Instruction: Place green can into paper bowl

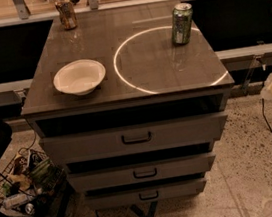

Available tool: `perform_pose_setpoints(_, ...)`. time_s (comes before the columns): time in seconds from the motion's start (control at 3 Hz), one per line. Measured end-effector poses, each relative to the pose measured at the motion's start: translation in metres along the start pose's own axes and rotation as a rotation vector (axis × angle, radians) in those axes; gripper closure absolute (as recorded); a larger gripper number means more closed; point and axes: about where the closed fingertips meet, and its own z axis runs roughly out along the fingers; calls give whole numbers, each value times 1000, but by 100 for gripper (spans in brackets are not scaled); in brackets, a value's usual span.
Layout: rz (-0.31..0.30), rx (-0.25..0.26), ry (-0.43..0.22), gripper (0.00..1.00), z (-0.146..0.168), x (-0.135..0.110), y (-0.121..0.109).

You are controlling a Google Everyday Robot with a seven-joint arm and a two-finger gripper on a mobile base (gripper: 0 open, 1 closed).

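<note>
Sitting empty: bowl (79,76); end effector partly seen at the right edge

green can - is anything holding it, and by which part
Nothing holds it. The green can stands upright on the cabinet top, untouched, and the gripper is only partly in view.

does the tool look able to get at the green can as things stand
Probably yes, though the tool is only partly in view, so its reach is unsure. The green can stands upright on the tabletop near its right rear corner, nothing crowding it; the paper bowl sits well apart.
</note>
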Motion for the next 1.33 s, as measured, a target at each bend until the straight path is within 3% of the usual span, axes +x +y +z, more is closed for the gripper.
perform_pose_setpoints(0.33,116,84,-145,0,23,31,-37)
perform_pose_setpoints(0.67,205,190,-360,0,47,35,-89)
perform_pose_setpoints(1.0,277,317,-568,0,60,23,-147)
perform_pose_setpoints(1.33,309,389,-609,0,63,21,-171)
